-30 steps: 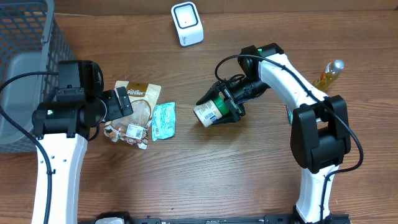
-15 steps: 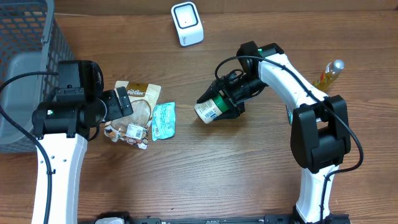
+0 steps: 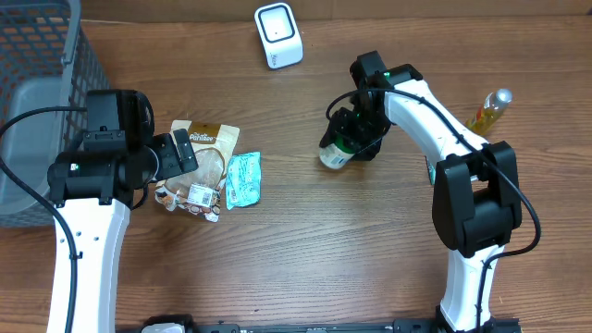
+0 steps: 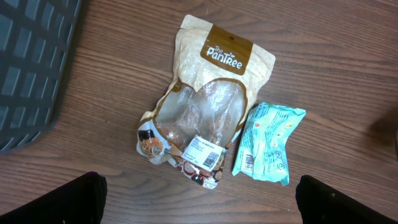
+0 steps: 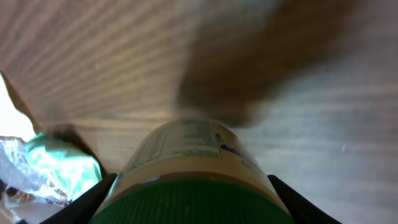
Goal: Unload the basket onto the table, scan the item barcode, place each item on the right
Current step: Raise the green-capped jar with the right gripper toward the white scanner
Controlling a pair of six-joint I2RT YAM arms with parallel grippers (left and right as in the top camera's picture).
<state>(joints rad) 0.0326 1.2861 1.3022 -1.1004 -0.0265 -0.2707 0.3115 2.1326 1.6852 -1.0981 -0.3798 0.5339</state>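
The item, a jar (image 3: 334,154) with a green lid and a pale printed label, hangs over the table's middle right, its base to the lower left in the overhead view. My right gripper (image 3: 357,137) is shut on it at the lid end. In the right wrist view the jar (image 5: 186,146) fills the gap between both fingers of the right gripper (image 5: 193,202); no barcode shows. The white scanner (image 3: 278,35) stands at the far edge. My left gripper (image 3: 181,154) hangs open over a tan snack pouch (image 4: 211,93), with nothing held in the left gripper (image 4: 202,202).
A teal packet (image 3: 243,178) lies right of the pouch (image 3: 205,153). A grey mesh basket (image 3: 37,102) fills the far left. A yellow bottle (image 3: 488,111) lies at the right edge, behind my right arm.
My right gripper has swung the jar from lying out to the left to a steeper tilt, and has shifted it right and slightly toward the scanner. The left arm has not moved.
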